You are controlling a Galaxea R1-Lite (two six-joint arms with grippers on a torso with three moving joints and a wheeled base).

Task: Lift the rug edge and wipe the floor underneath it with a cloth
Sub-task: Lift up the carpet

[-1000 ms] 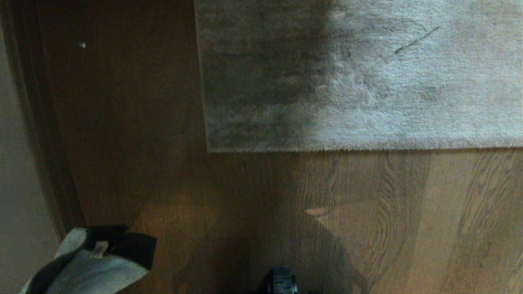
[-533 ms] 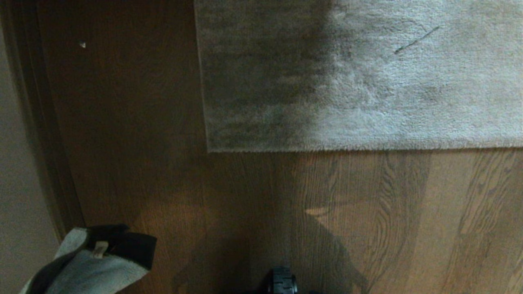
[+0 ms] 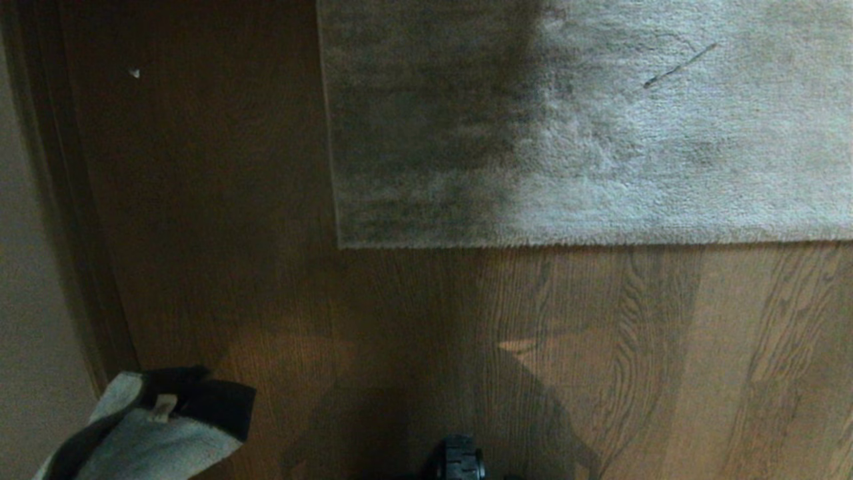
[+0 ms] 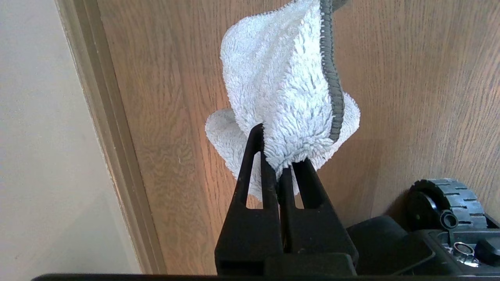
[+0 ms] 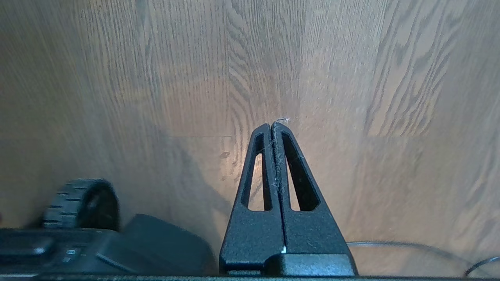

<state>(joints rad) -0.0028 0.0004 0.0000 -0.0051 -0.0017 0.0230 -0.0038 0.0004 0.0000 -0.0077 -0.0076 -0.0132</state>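
Note:
The grey-beige rug (image 3: 600, 133) lies flat across the top of the head view. Its near rug edge (image 3: 600, 244) runs straight and ends in a square corner (image 3: 341, 245). Brown wood-grain floor (image 3: 466, 333) fills the space in front of it. The pale cloth (image 3: 143, 437) hangs at the bottom left, well short of the rug. In the left wrist view my left gripper (image 4: 273, 150) is shut on the cloth (image 4: 281, 89), which bunches out past the fingers above the floor. My right gripper (image 5: 272, 125) is shut and holds nothing, with a few lint fibres on its tips, above bare floor (image 5: 351, 78).
A dark baseboard (image 3: 73, 233) and pale wall (image 3: 26, 267) run down the left side, close to the cloth. A small white speck (image 3: 134, 73) lies on the floor far left. The base's black wheel (image 3: 460, 461) shows at the bottom. A thin cable (image 5: 390, 245) lies near the right gripper.

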